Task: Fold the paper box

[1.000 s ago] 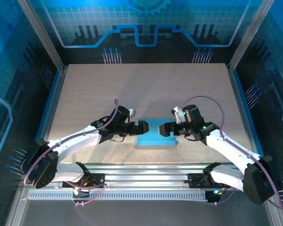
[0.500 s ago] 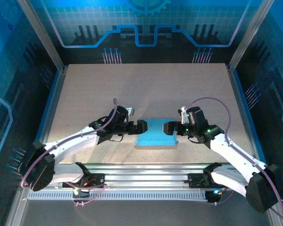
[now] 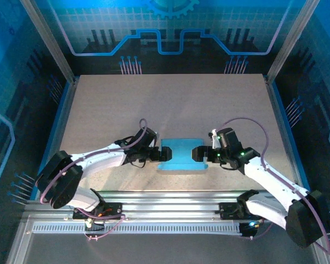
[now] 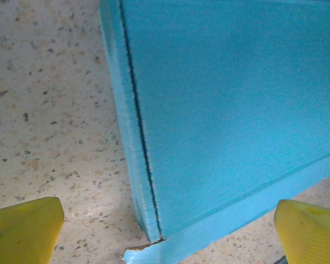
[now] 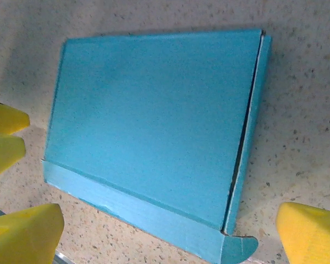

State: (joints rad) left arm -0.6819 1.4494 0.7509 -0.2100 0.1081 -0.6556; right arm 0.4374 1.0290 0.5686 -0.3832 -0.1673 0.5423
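The light blue thin cardboard box [image 3: 180, 155] lies flat and closed, low in the middle of the top view, on the speckled table [image 3: 110, 110]. The left gripper [image 3: 157, 154] and the right gripper [image 3: 197, 154] flank it, both with jaws spread. A rounded tab [image 5: 239, 246] sticks out at one corner. I think it should be pushed in gently, so the walls do not buckle.

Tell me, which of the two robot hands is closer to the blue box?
The left hand: in its own camera the paper box looms large, one corner between its fingers, while the right hand camera takes in the whole box.
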